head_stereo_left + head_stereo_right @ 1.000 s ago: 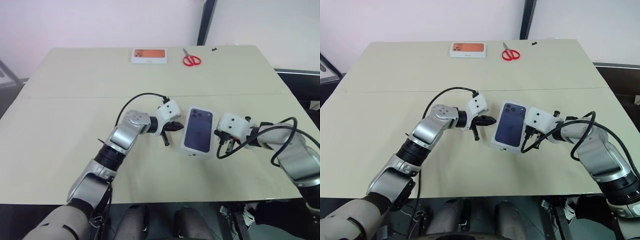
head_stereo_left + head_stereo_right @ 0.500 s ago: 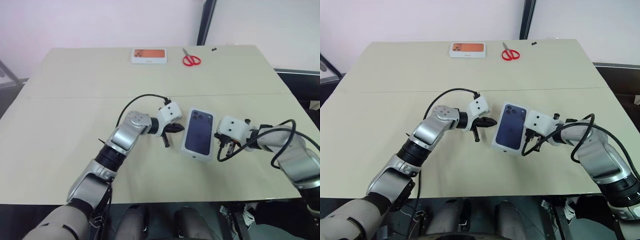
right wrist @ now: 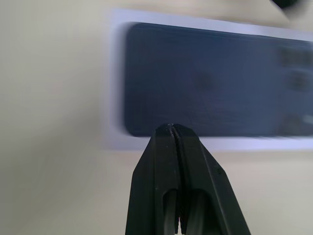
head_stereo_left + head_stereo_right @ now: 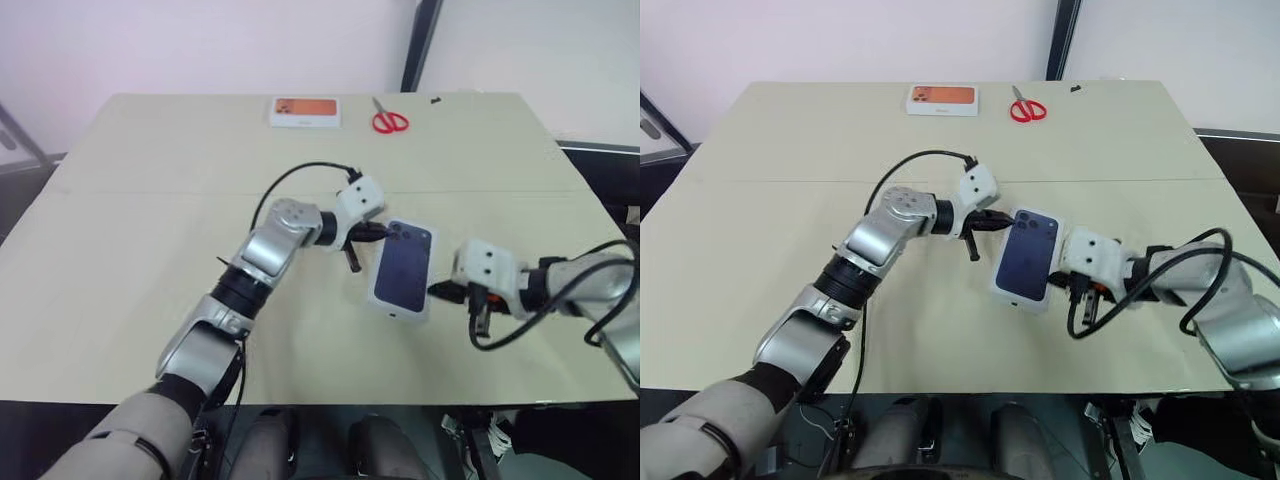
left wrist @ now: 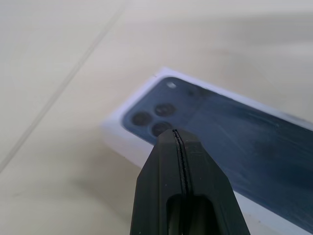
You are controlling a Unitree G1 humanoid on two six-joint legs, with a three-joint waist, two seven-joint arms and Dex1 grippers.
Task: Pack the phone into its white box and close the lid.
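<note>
While the wide beige table (image 4: 120, 250) carries most of the scene, the work sits near its front middle, where the lid (image 4: 1027, 261), printed with the dark blue phone picture, lies face up and flat on the tabletop. From here it looks seated over the white box, whose pale edge shows around it, so I judge the phone already packed inside, though it is hidden and I cannot be sure. What seems left is pressing the lid fully home, or nothing at all.

The left arm reaches in from the near left, forearm stretched across the table, wrist bent so the left gripper (image 4: 384, 233) points toward the lid's far corner by the printed camera cluster, its fingers pinched together on nothing, the tip at or just above that corner. The right arm comes in low from the right, and the right gripper (image 4: 441, 292) is likewise clenched empty, just beside the lid's near long edge.

Far back lie an orange-topped box (image 4: 305, 111) and red scissors (image 4: 389, 121).
</note>
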